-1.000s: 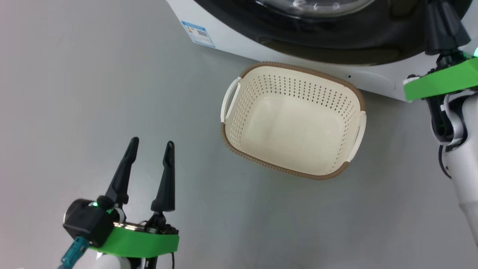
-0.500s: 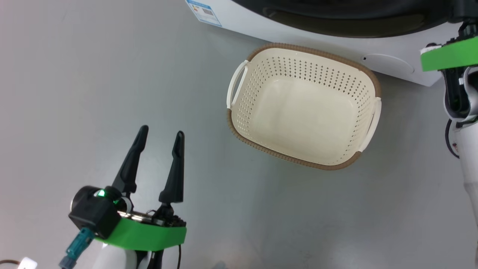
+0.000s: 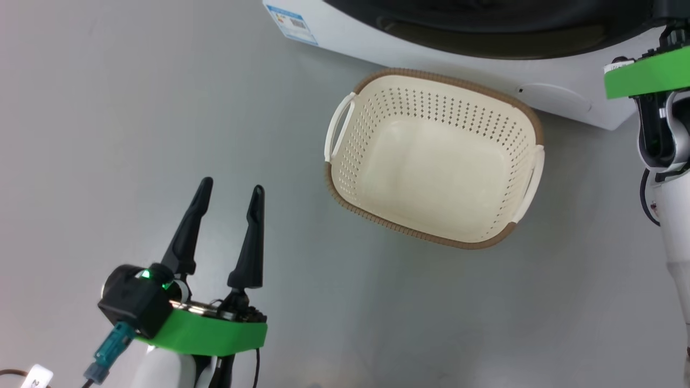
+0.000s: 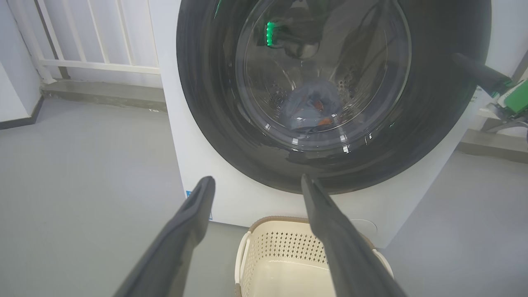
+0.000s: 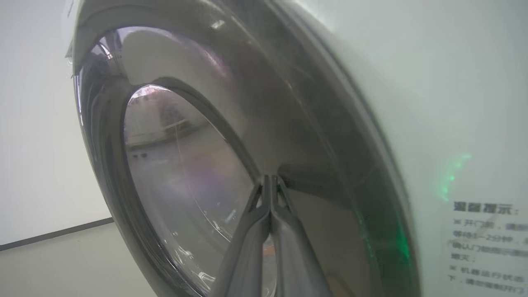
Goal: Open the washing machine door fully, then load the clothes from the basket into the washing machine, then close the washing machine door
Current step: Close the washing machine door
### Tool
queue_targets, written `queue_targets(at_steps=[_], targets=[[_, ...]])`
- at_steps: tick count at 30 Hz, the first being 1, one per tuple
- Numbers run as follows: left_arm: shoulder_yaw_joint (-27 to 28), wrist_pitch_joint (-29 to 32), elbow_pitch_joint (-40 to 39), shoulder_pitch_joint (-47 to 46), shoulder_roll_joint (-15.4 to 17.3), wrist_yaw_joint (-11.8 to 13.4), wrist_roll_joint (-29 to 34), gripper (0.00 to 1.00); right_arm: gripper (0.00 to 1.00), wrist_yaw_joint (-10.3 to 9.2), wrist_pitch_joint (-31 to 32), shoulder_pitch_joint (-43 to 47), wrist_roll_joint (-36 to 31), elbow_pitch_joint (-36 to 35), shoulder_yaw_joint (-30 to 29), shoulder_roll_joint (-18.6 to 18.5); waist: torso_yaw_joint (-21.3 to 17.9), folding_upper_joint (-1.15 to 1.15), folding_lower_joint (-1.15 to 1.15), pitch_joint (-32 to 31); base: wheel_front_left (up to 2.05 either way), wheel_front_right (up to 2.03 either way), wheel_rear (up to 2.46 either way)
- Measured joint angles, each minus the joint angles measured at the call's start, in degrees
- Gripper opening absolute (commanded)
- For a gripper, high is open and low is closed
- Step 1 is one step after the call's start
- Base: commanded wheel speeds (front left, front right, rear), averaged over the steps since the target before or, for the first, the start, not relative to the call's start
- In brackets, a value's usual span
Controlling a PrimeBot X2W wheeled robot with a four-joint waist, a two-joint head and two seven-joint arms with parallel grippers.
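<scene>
Standing beside the rig, one sees the basket [image 3: 409,108] empty on the grey floor [image 3: 108,108], just in front of the washing machine [image 3: 345,37]. The clothes [image 4: 309,107] lie inside the drum, visible through the glass of the washing machine door [image 4: 206,103], so loading appears complete. The door sits against the machine front, and the closing step is judged to be in hand or just finished. Whether the latch has caught cannot be told.

Right fingers [image 5: 284,231]: pressed together into a single narrow tip, holding nothing, with that tip at the glossy black rim near its outer edge. Set together, they serve as a pusher. Placed far out on the rim, presumably opposite the hinge, they gain leverage.

Left fingers [image 3: 186,237]: spread wide, empty, held above bare floor to the left of the basket and well apart from it. This position places the idle arm outside the door's swing.
</scene>
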Motion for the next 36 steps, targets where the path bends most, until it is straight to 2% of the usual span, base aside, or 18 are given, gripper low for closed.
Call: queue_targets(at_steps=[4,5,6,7,8,9,10,23,31,36], targets=[[0.49,0.01,1.41,0.09,0.24,0.0,-0.02,1.0,0.0,-0.32,-0.01,3.19,0.45,-0.4,0.98,0.0,-0.8,0.0,0.0,-1.86,0.0,0.0,0.0],[0.88,0.0,2.12,0.29,0.53,0.0,-0.02,1.0,0.04,-0.32,-0.01,5.52,0.68,-0.47,1.38,0.56,-1.31,0.0,0.0,-2.95,0.0,0.0,0.0],[1.05,0.01,2.53,0.5,0.83,0.0,-0.02,1.0,0.22,-0.32,-0.01,6.6,1.14,-0.49,1.29,0.97,-1.58,0.0,0.0,-3.51,0.0,0.0,0.0],[1.29,0.01,2.94,0.66,1.25,0.0,-0.03,1.0,0.46,-0.32,-0.01,7.59,1.69,-0.51,1.25,1.36,-1.86,0.0,0.0,-4.11,0.0,0.0,0.0],[1.6,0.01,3.3,0.74,1.69,0.0,-0.07,1.0,0.46,-0.32,-0.01,8.54,2.01,-0.52,1.57,1.6,-2.16,0.0,0.0,-4.73,0.0,0.0,0.0],[1.93,0.01,3.65,0.76,2.04,0.0,-0.07,1.0,0.79,-0.33,-0.01,9.48,2.03,-0.65,1.87,1.81,-2.44,0.0,-0.01,-5.36,0.0,0.0,0.0],[2.23,0.01,4.02,0.86,2.3,0.0,-0.07,1.0,1.0,-0.32,-0.01,10.48,2.13,-1.0,1.94,2.08,-2.74,0.0,-0.01,-6.02,0.0,0.0,0.0],[3.72,0.01,7.87,4.47,6.75,0.0,0.04,1.0,1.0,-0.46,-0.01,23.58,3.0,-4.47,4.35,3.43,-7.38,0.0,-0.01,-14.12,0.0,0.0,0.0],[4.49,0.01,8.57,6.72,8.87,0.0,0.13,1.0,1.0,-0.46,-0.01,30.16,2.99,-6.46,1.89,3.78,-12.03,0.0,-0.02,-18.34,0.0,0.0,0.0],[5.53,0.01,8.82,7.64,8.99,0.0,0.55,1.0,1.0,-0.46,-0.01,34.49,2.98,-7.01,1.01,3.91,-14.67,0.0,-0.02,-20.72,0.0,0.0,0.0]])
